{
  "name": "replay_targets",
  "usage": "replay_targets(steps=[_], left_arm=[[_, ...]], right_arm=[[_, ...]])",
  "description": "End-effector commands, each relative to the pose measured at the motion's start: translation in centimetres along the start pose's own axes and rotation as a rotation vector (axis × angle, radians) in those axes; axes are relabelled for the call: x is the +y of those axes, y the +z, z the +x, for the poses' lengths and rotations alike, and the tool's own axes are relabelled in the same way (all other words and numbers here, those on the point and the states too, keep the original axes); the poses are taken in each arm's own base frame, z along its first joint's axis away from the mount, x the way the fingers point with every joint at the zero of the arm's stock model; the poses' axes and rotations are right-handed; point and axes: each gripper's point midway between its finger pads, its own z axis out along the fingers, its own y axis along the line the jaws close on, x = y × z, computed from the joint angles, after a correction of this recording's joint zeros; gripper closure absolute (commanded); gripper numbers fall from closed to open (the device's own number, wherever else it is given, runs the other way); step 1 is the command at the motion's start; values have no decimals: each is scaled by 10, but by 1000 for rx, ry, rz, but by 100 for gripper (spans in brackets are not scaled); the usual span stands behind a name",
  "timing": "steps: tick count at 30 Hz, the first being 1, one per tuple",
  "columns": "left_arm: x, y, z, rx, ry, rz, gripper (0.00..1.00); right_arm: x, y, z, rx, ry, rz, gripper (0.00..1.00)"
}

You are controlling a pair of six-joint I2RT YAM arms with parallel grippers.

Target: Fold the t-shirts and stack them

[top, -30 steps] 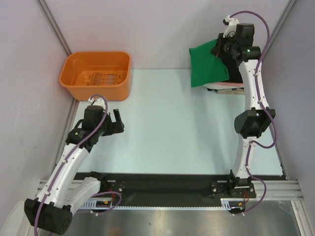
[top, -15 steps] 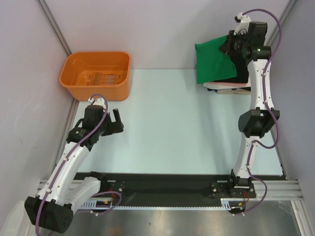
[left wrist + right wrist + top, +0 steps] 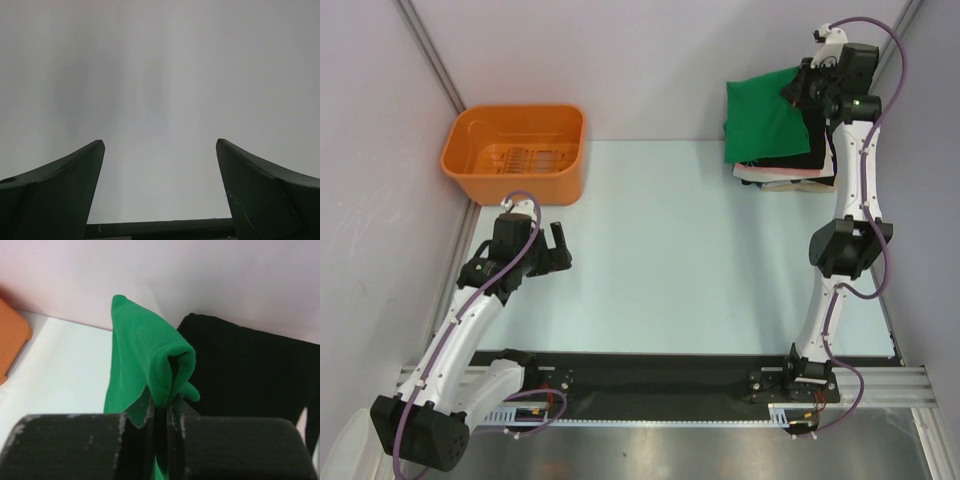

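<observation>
Basket (image 3: 520, 185) – orange plastic, far to the left of the stack (image 3: 790, 168), at the back of the table (image 3: 670, 250). No shirt visible in it.

Left gripper (image 3: 557, 245) – well to the left of the stack and nearer the arm bases. Fingers spread wide, and the wrist view shows nothing between them (image 3: 160, 145), only pale surface. Much the farther of the two from the stack, so judged to have no part in the coming move.

Green shirt (image 3: 765, 118) – folded and held up by one bunched edge, directly over the left part of the stack. It hangs leftward and toward the near side from the pinch point. Its free left edge appears to overhang the stack's left side. In the wrist view the cloth (image 3: 135, 365) falls away ahead of the fingers, with the pile just beyond it to the right.

Stack – far right corner of the table. A black shirt (image 3: 800, 158) lies on top, seen dark and flat from the wrist (image 3: 240, 365). A pink shirt (image 3: 780, 173) shows at the stack's near edge.

Right gripper (image 3: 798, 88) – above the back of the stack, fingers pressed together on a fold of the green shirt (image 3: 161, 412). It is the nearer arm by far. Judgement: laying the shirt down squarely turns on carrying the pinch rightward, so the hanging cloth lines up over the black shirt before release.
</observation>
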Motion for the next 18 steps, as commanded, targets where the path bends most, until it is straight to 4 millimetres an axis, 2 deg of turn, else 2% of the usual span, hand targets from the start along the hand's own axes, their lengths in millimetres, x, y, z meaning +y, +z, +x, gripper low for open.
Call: replay_targets(steps=[1, 4, 11, 18], left_arm=[[0, 1, -7, -26, 7, 6, 1], [0, 1, -6, -25, 7, 6, 1], [0, 2, -5, -19, 7, 4, 1], [0, 2, -5, -18, 4, 2, 1]], right_arm=[[-33, -4, -36, -139, -51, 63, 100], [-47, 1, -33, -149, -51, 86, 100], [-84, 23, -7, -141, -26, 115, 100], [-119, 36, 6, -163, 2, 180, 100]])
